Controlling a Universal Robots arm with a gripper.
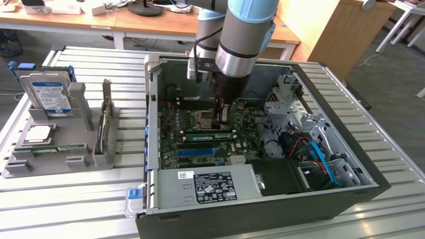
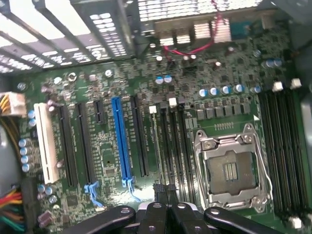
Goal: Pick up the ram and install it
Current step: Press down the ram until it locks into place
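Observation:
A long green ram (image 1: 209, 135) with a white label stands on edge in a slot of the motherboard (image 1: 174, 144), beside the silver processor socket (image 1: 202, 117). My gripper (image 1: 221, 118) reaches down into the open computer case just above that row of slots. Its fingers are shut, and I see nothing held between them. In the wrist view the gripper (image 2: 168, 194) hovers over the black memory slots (image 2: 168, 146) between the blue slot (image 2: 122, 141) and the processor socket (image 2: 230, 168). A second green ram (image 1: 50, 148) lies in the grey tray.
The grey tray (image 1: 20, 169) at the exterior view's left also holds a hard drive (image 1: 47, 92), a square silver processor (image 1: 39, 133) and a dark card (image 1: 104, 124). The case walls (image 1: 151, 119), the drive cage (image 1: 292, 107) and cables (image 1: 317, 154) crowd the arm.

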